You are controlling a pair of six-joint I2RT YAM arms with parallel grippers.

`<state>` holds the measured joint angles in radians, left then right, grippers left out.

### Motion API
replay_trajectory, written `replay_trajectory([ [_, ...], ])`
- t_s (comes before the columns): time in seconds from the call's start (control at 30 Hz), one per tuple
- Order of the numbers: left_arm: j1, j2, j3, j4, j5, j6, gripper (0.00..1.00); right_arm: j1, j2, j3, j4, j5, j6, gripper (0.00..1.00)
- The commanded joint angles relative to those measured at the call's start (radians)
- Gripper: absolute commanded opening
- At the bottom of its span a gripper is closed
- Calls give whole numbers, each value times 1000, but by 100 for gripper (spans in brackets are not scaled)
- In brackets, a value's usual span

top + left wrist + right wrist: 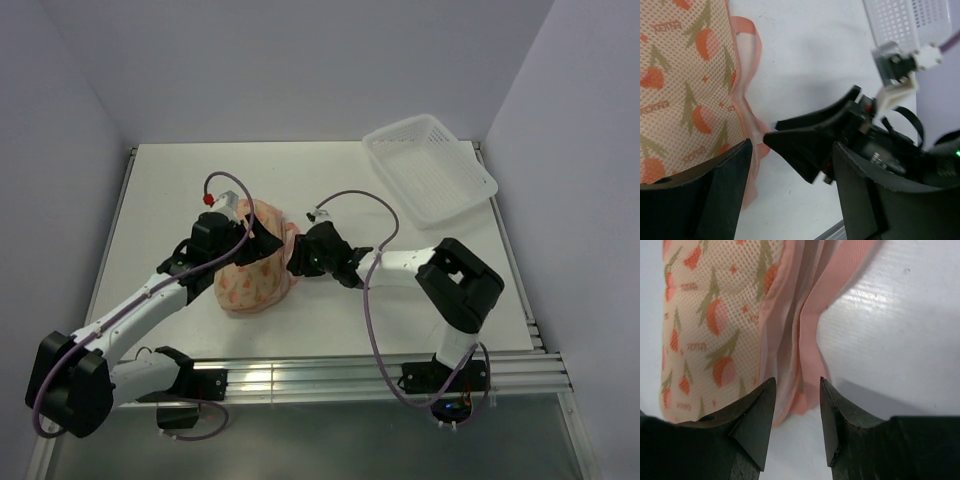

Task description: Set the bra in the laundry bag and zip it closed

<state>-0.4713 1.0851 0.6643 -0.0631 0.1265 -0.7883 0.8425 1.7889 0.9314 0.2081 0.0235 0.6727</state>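
The laundry bag [252, 278], a cream pouch with orange print and a pink zipper edge, lies on the table between both arms. My left gripper [256, 243] is open over its upper right side. In the left wrist view [790, 192] the bag [680, 90] and its pink edge [747, 117] lie by the left finger. My right gripper [298, 258] is open at the bag's right edge. In the right wrist view [797, 386] its jaws straddle the end of the pink zipper edge [812, 335] without closing on it. The bra does not show as a separate thing.
A white plastic lattice basket [432, 168] stands at the back right of the white table [170, 190], tilted on the table's edge. The right gripper's fingers [810, 147] show close in the left wrist view. Grey walls surround the table.
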Motion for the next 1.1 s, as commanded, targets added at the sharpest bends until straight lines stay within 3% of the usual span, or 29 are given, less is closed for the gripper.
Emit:
replay_trajectory([
  [0.0,-13,33,79,88,-36,12,72,-8,-120,-75,56,27,4,48],
  [0.17,26,102,188,8,-154,116,72,-8,-287,-178,40,47,-15,55],
  [0.2,93,117,202,17,-136,129,71,-6,-301,-195,36,35,-22,69],
  [0.27,167,163,212,32,-82,117,70,7,-330,-204,28,1,-13,79],
  [0.3,256,176,201,52,-42,75,70,33,-336,-218,34,-7,11,85],
  [0.4,336,229,204,140,-54,32,71,98,-353,-285,118,-2,117,91],
  [0.57,408,364,257,163,-99,32,75,237,-313,-347,326,33,300,94],
  [0.67,441,377,244,183,-41,-3,75,282,-244,-322,393,78,370,94],
  [0.9,419,161,51,249,-8,-22,75,283,-76,-246,462,161,508,91],
  [1.07,405,12,-54,223,-48,-19,75,264,20,-218,496,182,583,76],
])
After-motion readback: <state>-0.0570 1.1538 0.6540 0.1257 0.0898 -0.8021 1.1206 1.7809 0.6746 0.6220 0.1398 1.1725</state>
